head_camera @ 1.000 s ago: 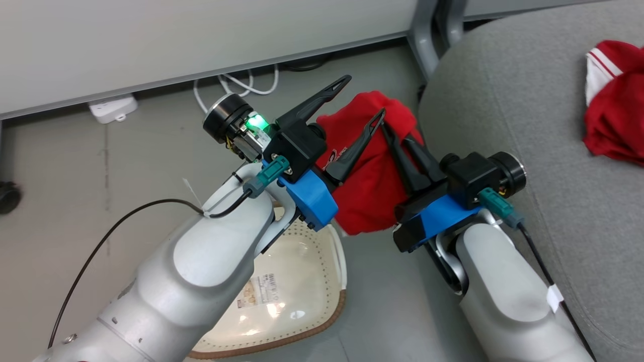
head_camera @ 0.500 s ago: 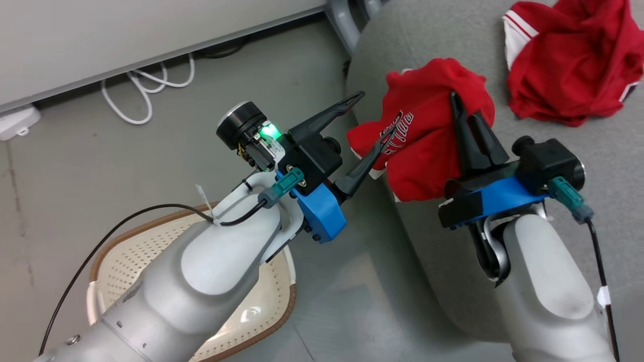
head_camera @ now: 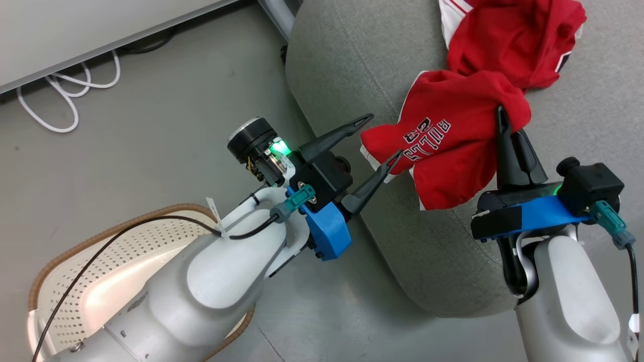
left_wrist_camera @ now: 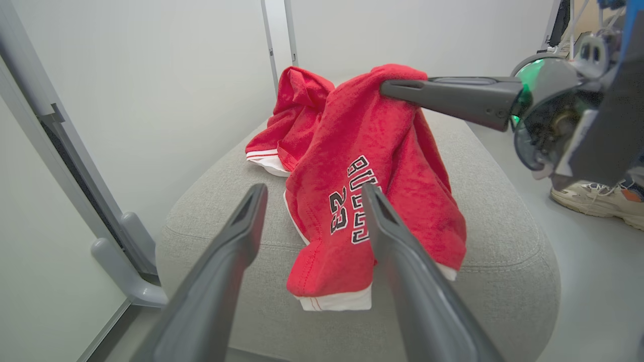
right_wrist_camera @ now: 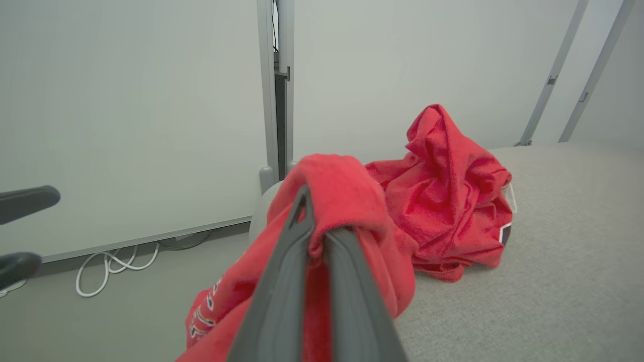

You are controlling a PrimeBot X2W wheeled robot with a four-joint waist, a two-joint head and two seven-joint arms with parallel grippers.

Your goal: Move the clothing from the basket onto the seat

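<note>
1. My right gripper (head_camera: 501, 118), fingers pressed together, pinches the lettered red garment (head_camera: 453, 146), which hangs above the near edge of the grey seat (head_camera: 352, 65).
2. My left gripper (head_camera: 385, 136) stands spread wide just beside the cloth, holding nothing.
3. The second red garment (head_camera: 508, 40) lies crumpled on the seat; the basket (head_camera: 131, 261) sits on the floor.

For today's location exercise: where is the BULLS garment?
Head view, right of centre: the BULLS garment hangs from the right gripper over the seat edge, beside the other red garment.
</note>
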